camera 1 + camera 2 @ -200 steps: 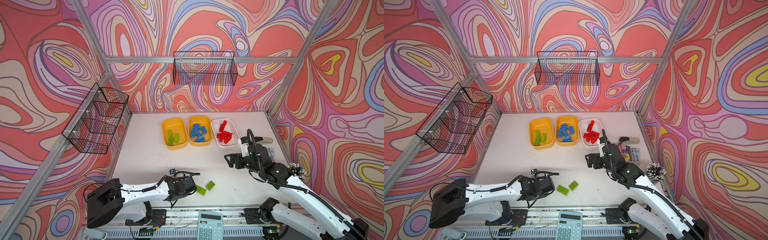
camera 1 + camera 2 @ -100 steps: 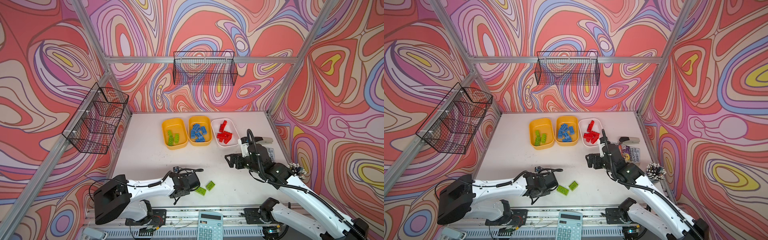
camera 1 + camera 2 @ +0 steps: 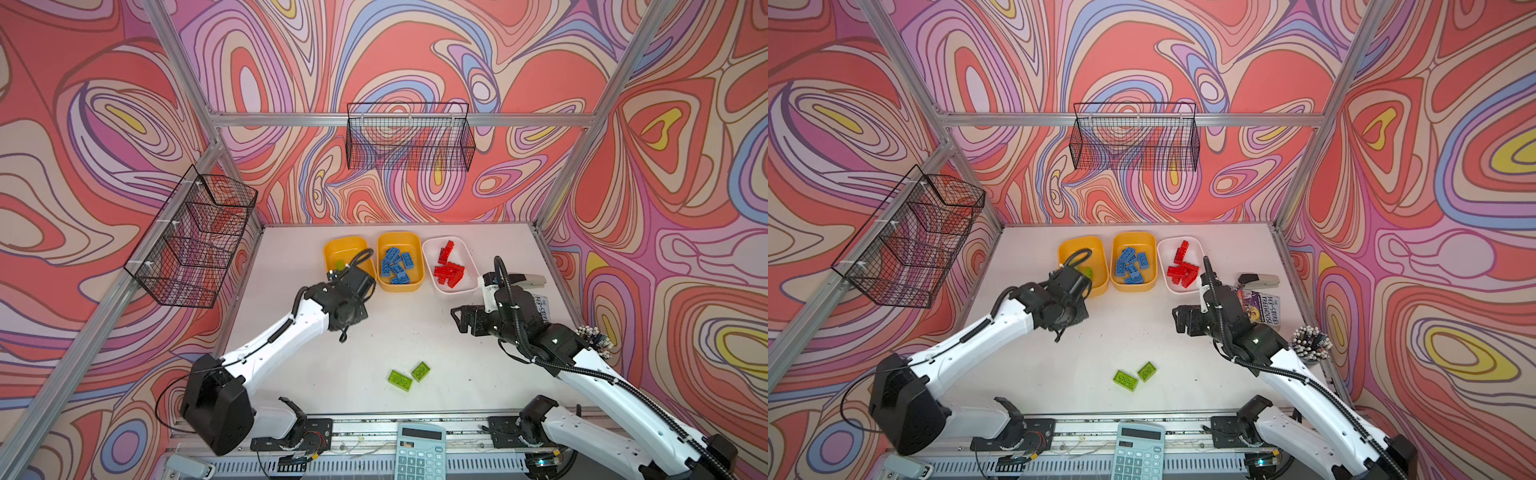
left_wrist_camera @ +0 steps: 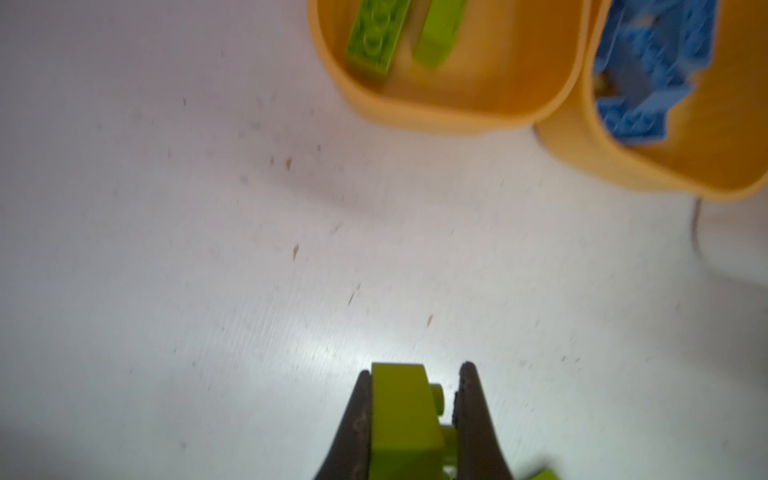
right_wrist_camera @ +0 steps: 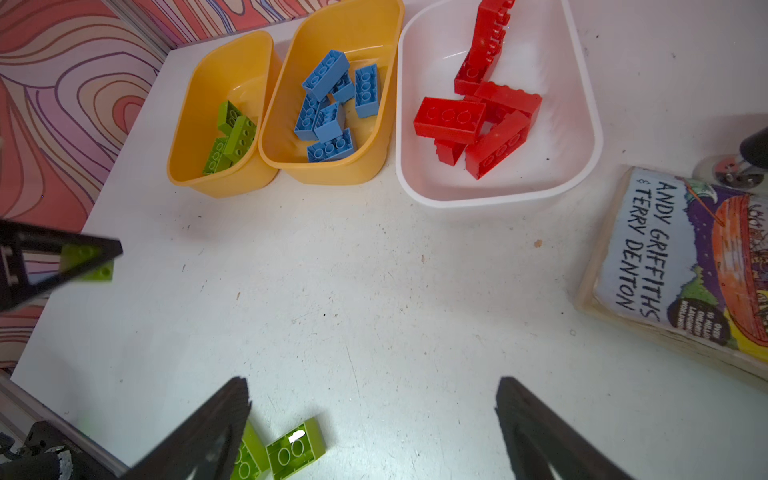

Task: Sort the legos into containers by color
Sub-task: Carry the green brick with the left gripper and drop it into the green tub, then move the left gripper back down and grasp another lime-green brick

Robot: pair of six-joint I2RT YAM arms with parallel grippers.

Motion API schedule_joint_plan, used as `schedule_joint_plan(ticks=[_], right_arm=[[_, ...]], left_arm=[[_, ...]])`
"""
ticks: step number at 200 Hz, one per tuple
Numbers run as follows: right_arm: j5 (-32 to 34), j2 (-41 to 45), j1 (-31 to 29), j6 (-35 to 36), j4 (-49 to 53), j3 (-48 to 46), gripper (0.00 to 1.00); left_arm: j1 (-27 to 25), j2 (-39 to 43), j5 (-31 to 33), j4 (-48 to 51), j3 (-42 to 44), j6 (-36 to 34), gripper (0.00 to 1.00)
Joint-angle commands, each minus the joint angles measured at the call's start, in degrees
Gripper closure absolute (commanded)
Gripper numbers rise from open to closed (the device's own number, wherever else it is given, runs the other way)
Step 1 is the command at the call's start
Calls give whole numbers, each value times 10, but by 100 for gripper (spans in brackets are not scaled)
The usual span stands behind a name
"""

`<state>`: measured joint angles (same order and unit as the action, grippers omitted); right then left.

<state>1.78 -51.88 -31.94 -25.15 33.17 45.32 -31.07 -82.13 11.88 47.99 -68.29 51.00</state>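
**Transport of a lime brick toward the left tub.** The left gripper [image 4: 415, 370] is pressed together on a lime brick [image 4: 401, 415], pinching its flat sides with the studs turned toward one finger. A second ago this gripper worked low at the near edge of the table [image 3: 291, 257], beside the loose lime bricks. It has since closed and carried its catch toward the far side.

The held brick now hangs above bare table, just short of the near wall of the left yellow tub [image 4: 436, 112], which already holds lime bricks [image 5: 232, 133]. The middle yellow tub [image 3: 400, 236] holds the blue bricks [image 3: 397, 266], and the white tub [image 3: 469, 266] holds the red bricks [image 3: 449, 270].

Two lime bricks remain on the table near the front edge, one [image 3: 400, 380] just beside the other [image 3: 420, 371]. The right gripper [image 5: 374, 386] hovers with its jaws spread wide and empty, right of centre.

By this layout the pick has succeeded. What remains is to move over the tub's rim and release, then make two more lime picks. The sort is therefore judged close to complete.
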Motion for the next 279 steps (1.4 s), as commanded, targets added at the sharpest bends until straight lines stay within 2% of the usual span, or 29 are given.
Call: schedule_joint_plan(ticks=[1, 37, 68, 76, 91, 107, 131, 155, 190, 226, 250, 279], right_arm=[[-4, -17, 0, -12, -17, 19, 2], [1, -38, 0, -16, -27, 25, 2], [11, -39, 1, -24, -27, 25, 2], [15, -38, 1, -25, -25, 25, 2], [23, -35, 1, -28, -21, 26, 2], [29, -33, 1, -29, -16, 27, 2], [35, -31, 1, -28, -12, 30, 2], [33, -27, 1, -28, -8, 30, 2], [33, -8, 1, -25, 4, 21, 2], [41, 22, 0, -23, 35, 21, 2], [41, 43, 0, -24, 57, 21, 2], [40, 61, 0, -28, 74, 19, 2]], left_arm=[[60, -102, -27, -4, -100, -114, 90], [120, -288, -58, 11, -299, -154, 91], [152, -421, -74, 46, -448, -178, 86], [156, -448, -75, 57, -481, -183, 82], [160, -485, -81, 80, -534, -190, 66], [160, -491, -96, 91, -554, -192, 56], [144, -432, -88, 74, -501, -193, 39], [108, -323, -72, 46, -388, -192, 38], [-18, -151, -51, 8, -166, -194, 35], [-158, -16, -37, -22, 30, -144, 35], [-242, 33, -33, -45, 105, -111, 34], [-310, 30, -36, -75, 139, -88, 31]])
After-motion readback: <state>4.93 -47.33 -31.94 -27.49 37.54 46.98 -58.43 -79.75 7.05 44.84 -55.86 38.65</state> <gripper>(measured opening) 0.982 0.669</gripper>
